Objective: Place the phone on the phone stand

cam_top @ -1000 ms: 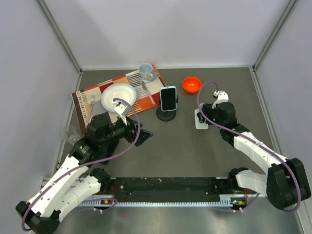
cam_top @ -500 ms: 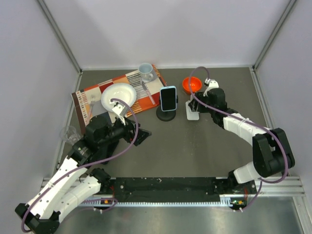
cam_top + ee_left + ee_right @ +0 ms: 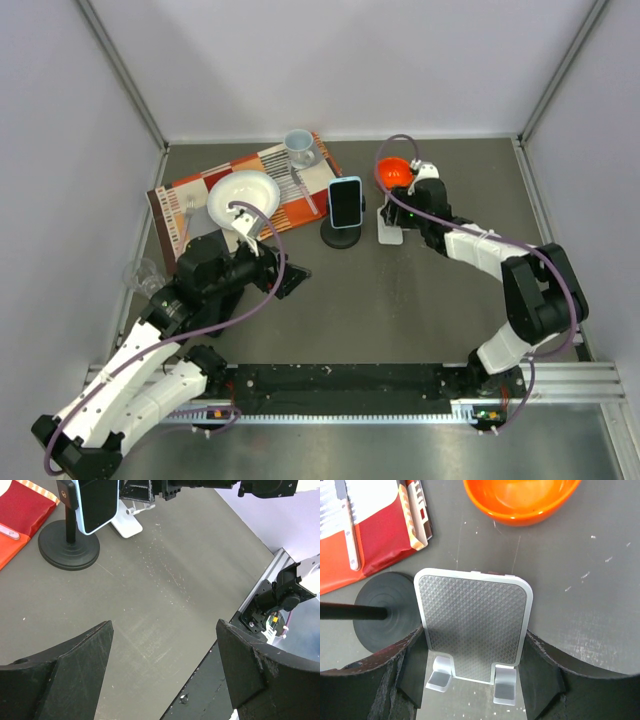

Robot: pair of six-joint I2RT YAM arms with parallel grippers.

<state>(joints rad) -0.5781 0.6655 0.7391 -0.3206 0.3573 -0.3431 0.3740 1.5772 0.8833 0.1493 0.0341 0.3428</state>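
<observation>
The phone (image 3: 346, 201), black-screened in a light blue case, sits upright in a black round-based holder (image 3: 339, 237) at mid-table; it also shows in the left wrist view (image 3: 97, 502). My right gripper (image 3: 392, 226) is shut on a white phone stand (image 3: 389, 235) just right of the holder. In the right wrist view the white phone stand (image 3: 475, 625) with its grey dotted pad sits between my right gripper's (image 3: 475, 680) fingers, which touch its sides. My left gripper (image 3: 290, 280) is open and empty over bare table, as in its wrist view (image 3: 162, 670).
An orange bowl (image 3: 393, 172) sits just behind the white stand. A striped placemat (image 3: 200, 195) at back left carries a white plate (image 3: 243, 195), a cup (image 3: 298, 146) and cutlery. A clear glass (image 3: 143, 272) stands by the left wall.
My right arm has carried the white stand leftward and toward the back, from the right of the table to beside the phone's holder. The left arm has barely moved.
</observation>
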